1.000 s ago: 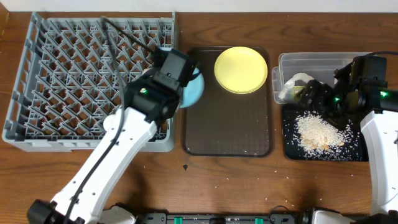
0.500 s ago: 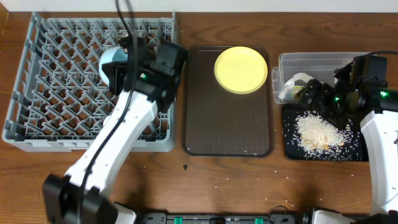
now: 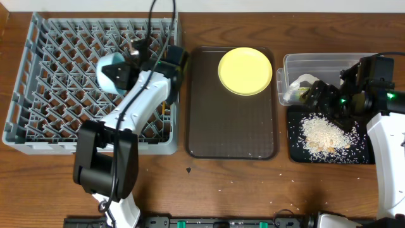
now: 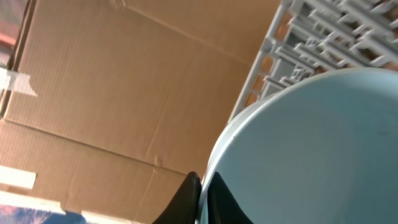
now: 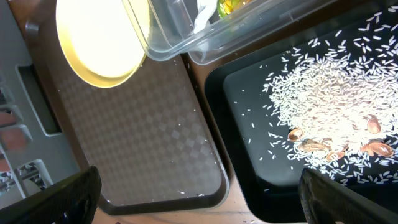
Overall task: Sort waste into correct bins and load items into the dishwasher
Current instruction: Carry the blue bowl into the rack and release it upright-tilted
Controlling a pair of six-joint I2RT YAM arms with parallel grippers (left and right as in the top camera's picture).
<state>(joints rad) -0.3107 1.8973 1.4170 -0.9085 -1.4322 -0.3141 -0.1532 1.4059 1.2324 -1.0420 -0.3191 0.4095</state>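
Left tool [image 4: 202,198] clamped on rim of light blue bowl [image 3: 109,67], tilted over dish rack [image 3: 50,101]. Right tool [image 3: 319,96] spread wide, empty, above black tray [image 3: 297,151] holding rice grains [image 3: 323,134].

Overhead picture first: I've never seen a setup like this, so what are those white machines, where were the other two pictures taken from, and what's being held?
Those are two robot arms at a wooden table. The other two pictures come from a camera on each arm's wrist. The left gripper is shut on the rim of a light blue bowl, over the big grey dish rack. The right gripper is open and empty, above a black tray of rice and a clear tub. Between them, a yellow plate sits on a brown serving tray.
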